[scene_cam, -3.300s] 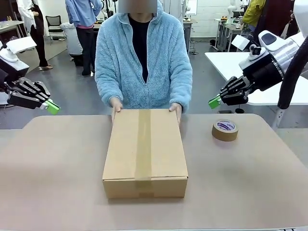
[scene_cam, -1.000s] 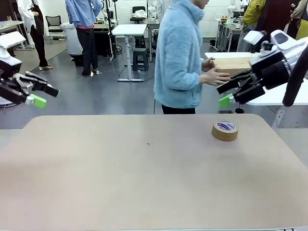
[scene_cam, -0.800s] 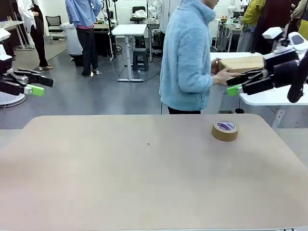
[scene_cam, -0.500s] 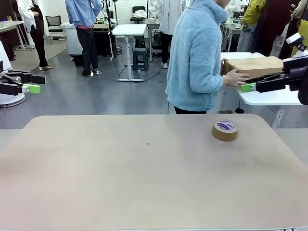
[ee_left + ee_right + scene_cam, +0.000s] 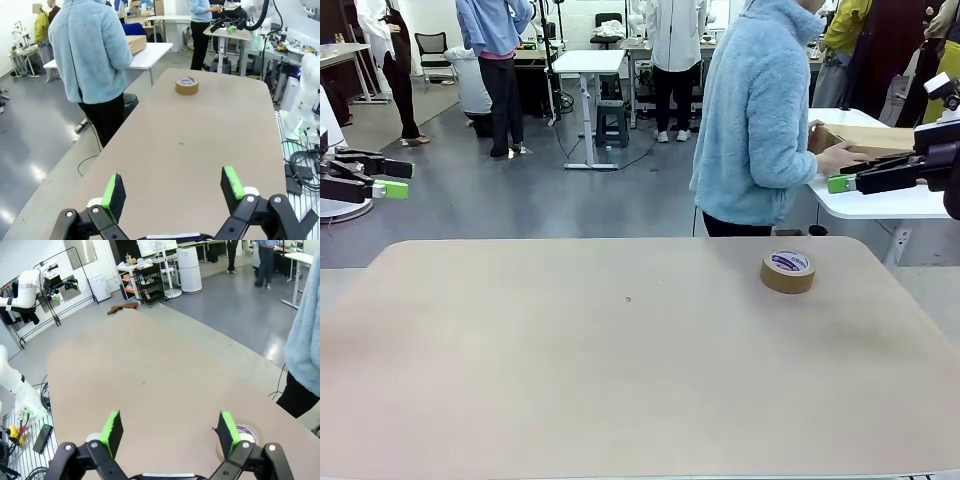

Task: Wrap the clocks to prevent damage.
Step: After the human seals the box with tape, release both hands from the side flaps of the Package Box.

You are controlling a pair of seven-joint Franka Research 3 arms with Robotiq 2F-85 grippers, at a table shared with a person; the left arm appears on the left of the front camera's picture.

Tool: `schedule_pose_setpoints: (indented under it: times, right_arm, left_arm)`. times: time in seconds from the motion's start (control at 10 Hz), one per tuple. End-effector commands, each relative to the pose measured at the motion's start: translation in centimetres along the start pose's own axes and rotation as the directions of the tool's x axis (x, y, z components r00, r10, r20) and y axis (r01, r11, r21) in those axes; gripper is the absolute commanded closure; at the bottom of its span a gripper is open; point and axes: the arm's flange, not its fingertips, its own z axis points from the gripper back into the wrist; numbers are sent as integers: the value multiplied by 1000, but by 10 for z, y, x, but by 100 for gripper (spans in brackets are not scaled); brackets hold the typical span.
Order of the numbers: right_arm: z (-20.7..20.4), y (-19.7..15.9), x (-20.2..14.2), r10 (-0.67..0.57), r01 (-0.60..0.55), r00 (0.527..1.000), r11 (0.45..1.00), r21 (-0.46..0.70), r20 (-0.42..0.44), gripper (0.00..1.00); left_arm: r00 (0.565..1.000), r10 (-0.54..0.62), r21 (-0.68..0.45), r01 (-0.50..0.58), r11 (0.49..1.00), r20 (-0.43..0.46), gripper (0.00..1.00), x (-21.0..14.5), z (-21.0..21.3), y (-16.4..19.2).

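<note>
Front view: both the left gripper [image 5: 392, 180] and right gripper [image 5: 840, 180] hang spread, tape roll [image 5: 787, 271] lying flat

light: bright, even, from overhead | shadows: faint | focus: sharp | floor [image 5: 240, 310]: sheen | wrist views: edges bent

I'm looking across my table [image 5: 620, 400] into a robotics lab: grey floor, white workbenches [image 5: 588, 62] at 12 o'clock, people standing about, an equipment cart [image 5: 150, 282] and another white robot arm [image 5: 20, 290] alongside.
</note>
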Motion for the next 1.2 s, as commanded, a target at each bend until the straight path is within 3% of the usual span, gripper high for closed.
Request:
schedule_pose_setpoints:
  times: [0.0,1.1]
  right_arm:
    - [0,-2,-2,1,-1,1000,1000,14,-7,0]
    - [0,-2,-2,1,-1,1000,1000,14,-7,0]
  left_arm:
    - [1000,6,-11,-6,1000,18,0,-1,4,0]
    - [1000,6,-11,-6,1000,18,0,-1,4,0]
